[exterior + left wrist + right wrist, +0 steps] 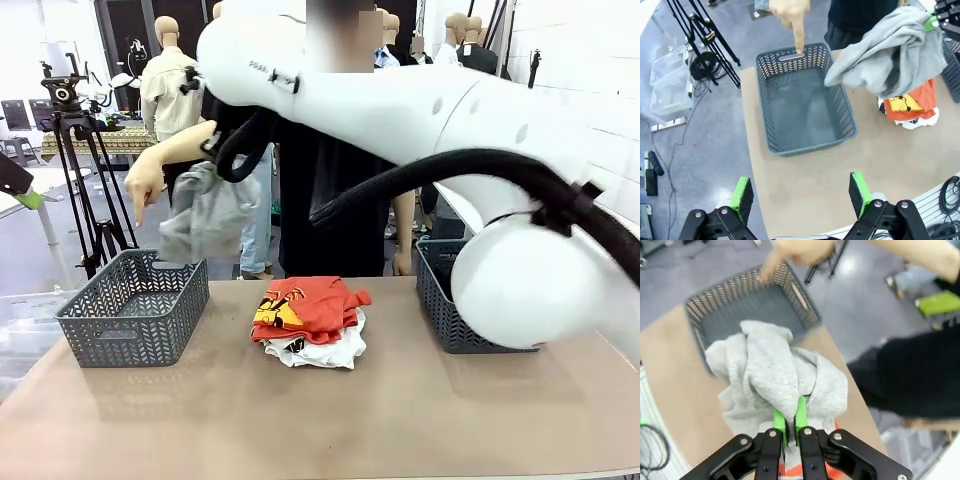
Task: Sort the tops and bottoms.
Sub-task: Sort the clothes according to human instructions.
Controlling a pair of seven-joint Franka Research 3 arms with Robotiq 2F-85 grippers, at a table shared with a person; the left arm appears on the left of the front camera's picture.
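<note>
Right wrist view: right gripper clenched on the bunched grey T-shirt, held aloft off the corner of the grey basket nearest the heaped tops. A person's hand points at the basket's far rim, likely marking the drop. Inside, the basket lies bare; the left gripper, released, hangs clear on its near side.

A robotics lab or test studio: a large white robot arm reaches over a plain tan worktable, a black camera tripod stands on the glossy grey floor beside a coil of black cable and clear plastic storage boxes, and a white-painted brick wall runs along one side
</note>
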